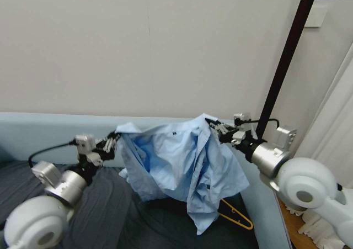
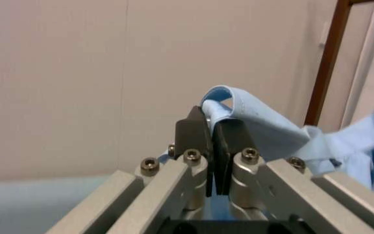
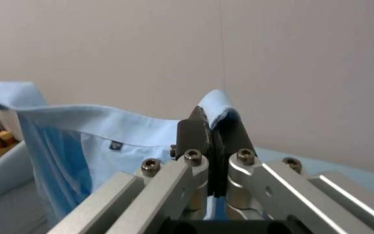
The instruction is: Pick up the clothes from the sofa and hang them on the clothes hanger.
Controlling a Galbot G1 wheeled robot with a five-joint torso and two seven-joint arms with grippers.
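A light blue shirt (image 1: pixel 176 160) hangs spread between my two grippers above the sofa (image 1: pixel 33 133). My left gripper (image 1: pixel 114 138) is shut on the shirt's left shoulder edge; in the left wrist view the cloth (image 2: pixel 239 114) is pinched between its fingers (image 2: pixel 192 134). At the other shoulder, my right gripper (image 1: pixel 214 125) is shut on the fabric (image 3: pixel 216 105). A yellow-orange clothes hanger (image 1: pixel 237 217) lies on the dark seat below the shirt, partly covered by its hem. A dark upright rack post (image 1: pixel 284 61) rises at the right.
The sofa has a pale blue back and arm (image 1: pixel 267 205) and a dark grey seat (image 1: pixel 110 210). A plain wall (image 1: pixel 138 44) stands behind. White curtain fabric (image 1: pixel 331 122) hangs at the far right beside the rack.
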